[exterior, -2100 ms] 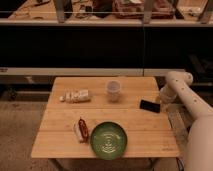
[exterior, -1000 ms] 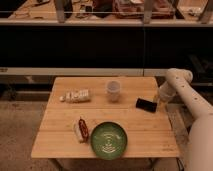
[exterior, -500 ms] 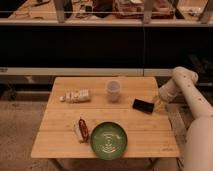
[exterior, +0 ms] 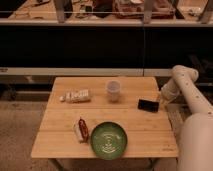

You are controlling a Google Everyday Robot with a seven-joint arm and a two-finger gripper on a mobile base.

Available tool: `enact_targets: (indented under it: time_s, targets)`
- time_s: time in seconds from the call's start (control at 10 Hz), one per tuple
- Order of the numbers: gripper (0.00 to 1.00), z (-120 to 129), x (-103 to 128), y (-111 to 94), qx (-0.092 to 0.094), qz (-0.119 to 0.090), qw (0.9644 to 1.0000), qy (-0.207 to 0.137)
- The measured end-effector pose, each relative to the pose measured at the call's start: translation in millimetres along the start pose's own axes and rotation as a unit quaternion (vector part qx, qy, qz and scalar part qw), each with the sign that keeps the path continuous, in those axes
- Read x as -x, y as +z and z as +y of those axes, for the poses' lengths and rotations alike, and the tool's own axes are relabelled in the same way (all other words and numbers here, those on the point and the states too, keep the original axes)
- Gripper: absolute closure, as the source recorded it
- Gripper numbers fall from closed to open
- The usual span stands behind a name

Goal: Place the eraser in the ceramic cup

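pincer (exterior: 161, 103): at the eraser's right end; i cannot tell its state
eraser (exterior: 148, 105): flat on the surface (exterior: 130, 137)
left: lift it, drop into ceramic cup (exterior: 114, 90)

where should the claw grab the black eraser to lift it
Grip the eraser across its short width, nearer one end, coming from above: it lies flat on the table, so only its thin long edges give a hold. The claw is at the end away from the ceramic cup. An end grip would likely let it hang and drop lengthwise into the cup.
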Motion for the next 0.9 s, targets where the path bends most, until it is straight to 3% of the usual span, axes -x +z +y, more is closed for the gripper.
enact_targets:
  time_s: [0.3,0.9]
  targets:
    - [0.22,-7.6,1.1,-1.2,0.004,0.028,0.9996,-0.002]
    - [0.2,-2.6,9.8,10.0,0.03,0.045,0.9986,0.0]
